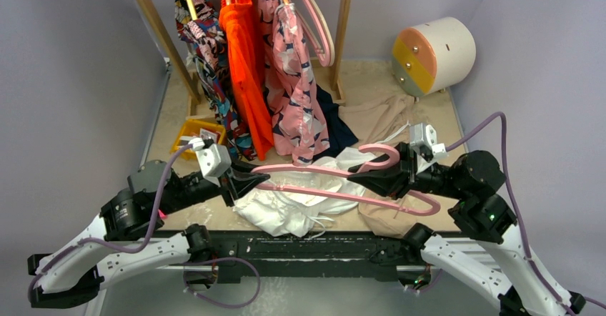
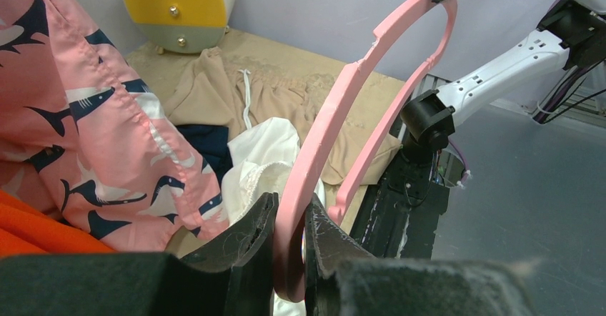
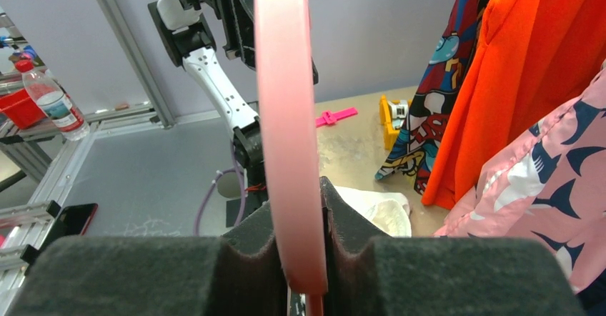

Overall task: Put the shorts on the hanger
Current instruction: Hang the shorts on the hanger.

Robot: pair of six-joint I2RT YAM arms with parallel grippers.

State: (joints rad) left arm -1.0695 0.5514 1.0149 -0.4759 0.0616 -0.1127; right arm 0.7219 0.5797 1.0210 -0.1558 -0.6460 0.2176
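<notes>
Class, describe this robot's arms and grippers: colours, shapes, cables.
The left arm and right arm have white shells and black joints, each trailed by a lilac cable. The left gripper and right gripper are black wedges with white camera blocks.

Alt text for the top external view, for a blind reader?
The left gripper and right gripper both clamp the pink hanger, holding it above the white shorts crumpled on the table. Garments hang from a wooden rack behind.

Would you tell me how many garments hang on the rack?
3: a multicoloured print at left, an orange one at centre, a pink shark-print one at right; more may hide behind.
</notes>
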